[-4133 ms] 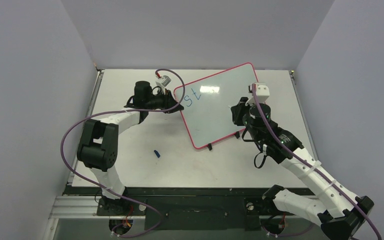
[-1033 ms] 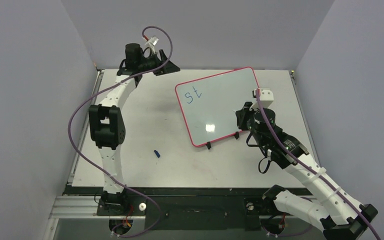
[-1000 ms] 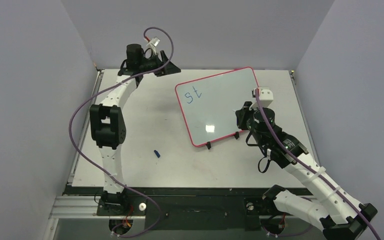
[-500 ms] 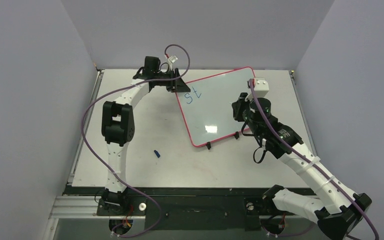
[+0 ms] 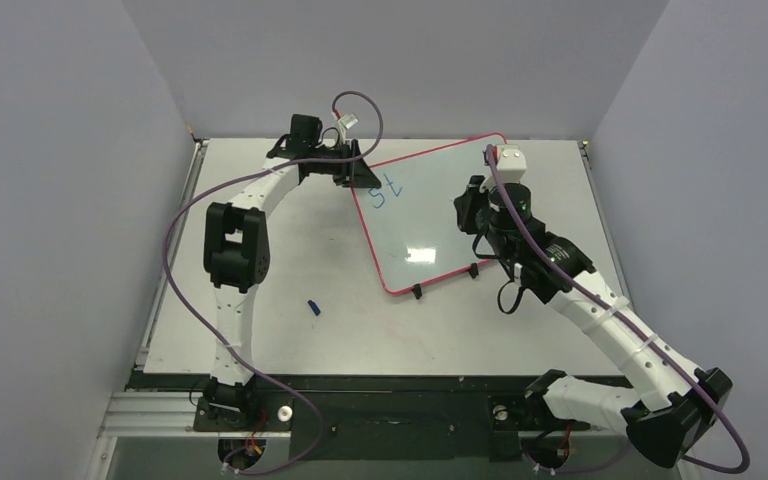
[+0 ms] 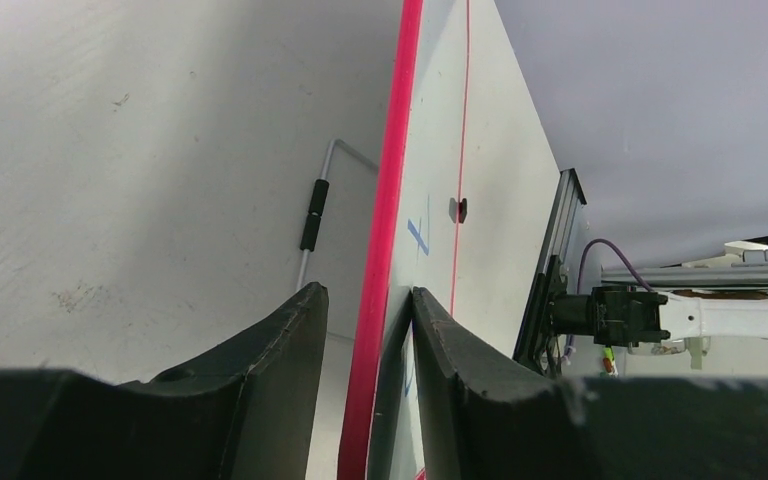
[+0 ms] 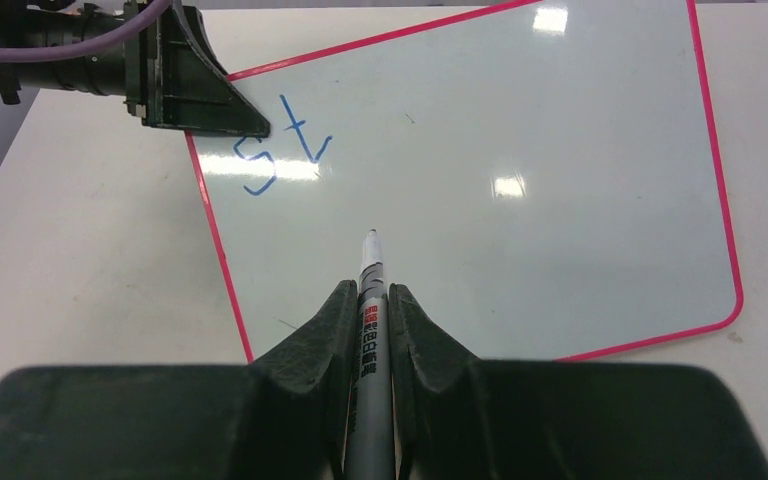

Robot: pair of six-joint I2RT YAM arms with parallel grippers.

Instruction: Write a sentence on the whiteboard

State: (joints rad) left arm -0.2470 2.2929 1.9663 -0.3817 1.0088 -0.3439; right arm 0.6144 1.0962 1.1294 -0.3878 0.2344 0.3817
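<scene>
the whiteboard [image 5: 410, 225] is being seen propped up askew on the far right part of the table [image 5: 290, 260]. its glossy pale face is being edged by a thin red-pink rim with rounded corners, and small black clips [image 5: 419, 292] are showing on its near edge. of the sentence [image 5: 387, 190], only a blue "st" is being shown, by the board's far left corner. that corner is being straddled by the left gripper [image 5: 360, 178], the rim lying between its fingers. a sliver of gap seems to be showing on one side, so whether it is clamped cannot be told. a marker [image 7: 370, 270] is being grasped by the clenched right gripper [image 7: 365, 290], its tip being pointed at the board's middle, right of the letters.
</scene>
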